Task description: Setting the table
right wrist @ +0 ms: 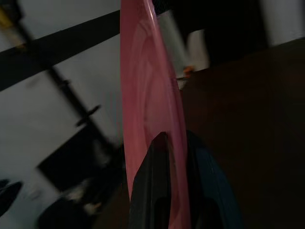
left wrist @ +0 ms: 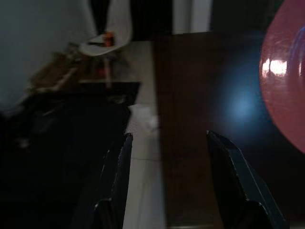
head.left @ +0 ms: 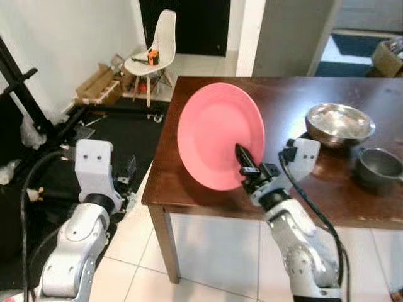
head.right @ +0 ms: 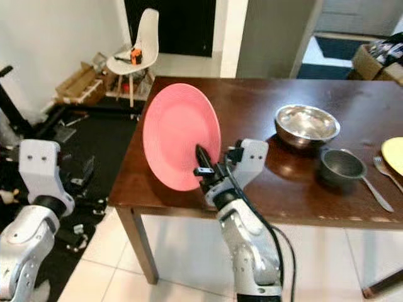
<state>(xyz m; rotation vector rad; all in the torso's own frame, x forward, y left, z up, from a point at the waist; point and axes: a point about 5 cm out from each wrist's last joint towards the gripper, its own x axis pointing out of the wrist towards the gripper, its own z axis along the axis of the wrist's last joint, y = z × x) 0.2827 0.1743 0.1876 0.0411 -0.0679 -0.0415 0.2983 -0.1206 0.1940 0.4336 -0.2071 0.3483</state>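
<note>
My right gripper (head.left: 242,160) is clamped on the pink plate (head.left: 217,135), fingers pinching its lower rim. The plate is nearly on edge, held above the near left corner of the dark wooden table (head.left: 283,94). My left gripper (left wrist: 167,181) hangs off the table's left side, fingers spread wide, empty.

Beyond the plate on the table: steel bowl (head.right: 307,124), small dark bowl (head.right: 340,167) just in front of it, fork (head.right: 388,171), and the edge of a yellow plate (head.right: 394,154) at far right.

White tile floor (head.left: 208,251). White chair (head.left: 154,53) stands by the dark doorway, cardboard boxes (head.left: 97,85) by the wall, black stand (head.left: 28,94) on my left.
</note>
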